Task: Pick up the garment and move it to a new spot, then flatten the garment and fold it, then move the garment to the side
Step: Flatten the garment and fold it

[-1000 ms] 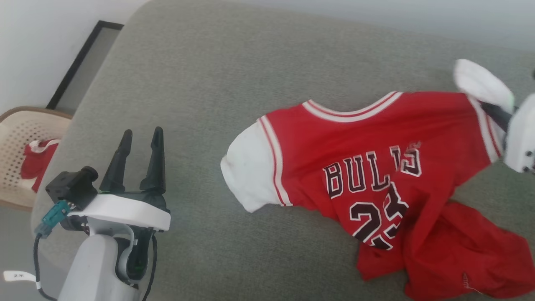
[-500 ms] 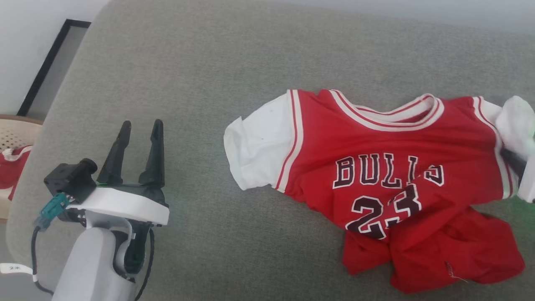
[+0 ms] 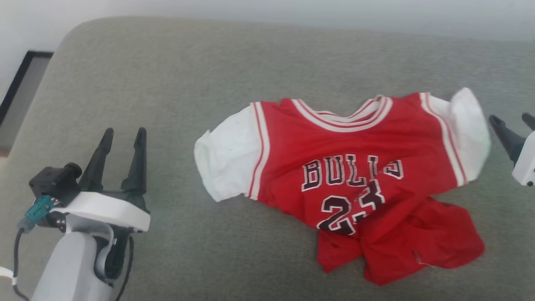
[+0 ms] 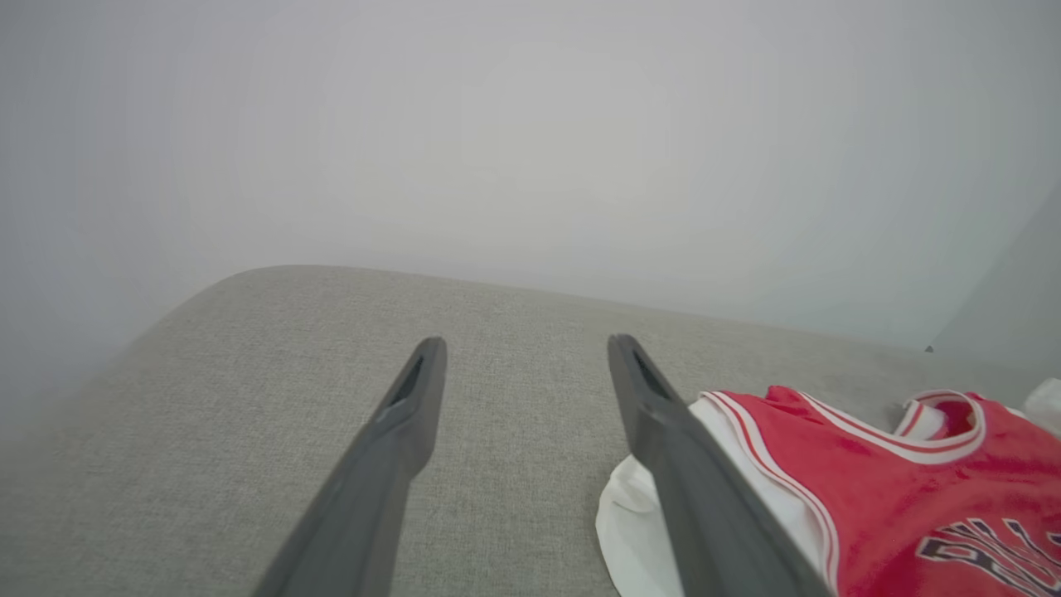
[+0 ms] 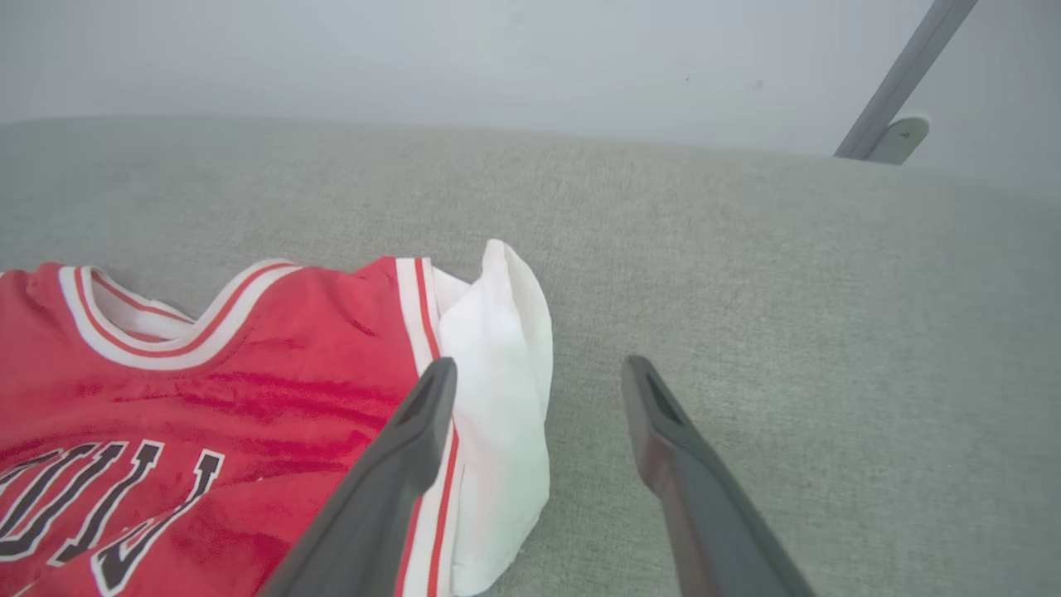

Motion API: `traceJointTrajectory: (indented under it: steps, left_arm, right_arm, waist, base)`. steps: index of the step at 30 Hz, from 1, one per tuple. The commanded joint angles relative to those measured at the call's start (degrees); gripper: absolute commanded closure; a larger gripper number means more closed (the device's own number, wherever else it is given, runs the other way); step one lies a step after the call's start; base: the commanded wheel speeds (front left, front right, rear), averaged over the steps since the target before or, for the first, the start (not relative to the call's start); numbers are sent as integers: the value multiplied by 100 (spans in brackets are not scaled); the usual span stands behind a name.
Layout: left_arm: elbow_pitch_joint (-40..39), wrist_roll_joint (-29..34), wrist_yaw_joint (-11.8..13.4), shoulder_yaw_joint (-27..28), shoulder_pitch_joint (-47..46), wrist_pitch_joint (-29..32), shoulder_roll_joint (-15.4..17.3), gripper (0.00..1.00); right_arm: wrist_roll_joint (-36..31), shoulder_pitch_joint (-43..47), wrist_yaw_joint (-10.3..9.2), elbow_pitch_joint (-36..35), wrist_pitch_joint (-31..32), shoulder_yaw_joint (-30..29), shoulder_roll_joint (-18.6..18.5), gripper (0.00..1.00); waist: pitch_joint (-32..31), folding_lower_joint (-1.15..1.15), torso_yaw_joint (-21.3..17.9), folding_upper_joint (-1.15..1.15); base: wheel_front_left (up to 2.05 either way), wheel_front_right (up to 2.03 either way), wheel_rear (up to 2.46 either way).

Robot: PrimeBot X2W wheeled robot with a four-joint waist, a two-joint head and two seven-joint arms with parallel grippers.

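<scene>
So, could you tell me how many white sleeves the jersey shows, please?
2. One sleeve lies on the garment's side toward the left gripper; the other sleeve lies on the opposite side, just beside the open right gripper. Neither is hidden.

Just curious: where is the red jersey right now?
In the head view the garment lies rumpled on the grey table top, right of centre, one white sleeve beside the open right gripper, well apart from the left gripper.
</scene>
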Motion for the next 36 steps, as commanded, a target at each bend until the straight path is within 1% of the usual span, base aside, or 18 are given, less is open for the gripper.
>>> traceJointTrajectory:
  steps: [1,7,10,13,17,22,23,24,29,30,31,32,33,36]
  left_arm:
    - [24,-61,-9,-38,64,-26,62,0]
    - [291,-271,-9,-319,60,-1,410,0]
    - [385,-426,-9,-489,25,152,556,0]
    - [468,-598,-9,-664,-11,455,712,0]
    - [486,-871,-10,-937,-116,1118,915,0]
    - [385,-1295,-10,-1112,-376,2195,1206,0]
    - [348,-1304,-10,-1167,-434,2404,1280,0]
    - [339,-1436,28,-1184,-573,2862,1374,0]
    - [427,-1544,247,-1326,-1095,4019,1590,0]
    - [427,-1544,247,-1326,-1095,4019,1590,0]
    - [489,-1534,323,-1410,-1279,4416,1667,0]
    - [525,-1535,348,-1440,-1381,4601,1690,0]
    - [525,-1535,348,-1440,-1381,4601,1690,0]
    - [682,-1505,442,-1561,-1609,5099,1781,0]
  right_arm:
    - [-51,93,0,-90,-106,-33,53,0]
    - [-265,368,0,-695,-844,-130,242,0]
    - [-439,558,0,-968,-1268,-177,347,0]
    - [-625,794,0,-1193,-1619,-246,512,0]
    - [-780,1108,0,-1388,-1871,-343,726,0]
    - [-928,1444,0,-1645,-1995,-401,1026,0]
    - [-966,1490,0,-1678,-2009,-409,1085,0]
    - [-974,1551,0,-1762,-2046,-420,1218,0]
    - [-1021,1530,0,-1783,-2080,-347,1419,0]
    - [-1021,1530,0,-1783,-2080,-347,1419,0]
    - [-1023,1459,0,-1762,-2097,-295,1460,0]
    - [-1014,1426,0,-1749,-2114,-272,1468,0]
    - [-1014,1426,0,-1749,-2114,-272,1468,0]
    - [-952,1336,0,-1668,-2127,-223,1495,0]
  waist:
    - [-111,0,-140,0]
    - [-292,0,-483,0]
    - [-363,0,-648,0]
    - [-427,0,-805,0]
    - [-462,0,-970,0]
    - [-343,0,-1170,0]
    - [-305,0,-1207,0]
    - [-220,0,-1274,0]
    - [-6,0,-1467,0]
    - [-6,0,-1467,0]
    - [71,0,-1539,0]
    - [114,0,-1579,0]
    - [114,0,-1579,0]
    - [229,0,-1681,0]
  base:
    - [0,0,0]
    - [0,0,0]
    - [0,0,0]
    - [0,0,0]
    - [0,0,0]
    - [0,0,0]
    - [0,0,0]
    - [0,0,0]
    - [0,0,0]
    - [0,0,0]
    - [0,0,0]
    - [0,0,0]
    - [0,0,0]
    - [0,0,0]
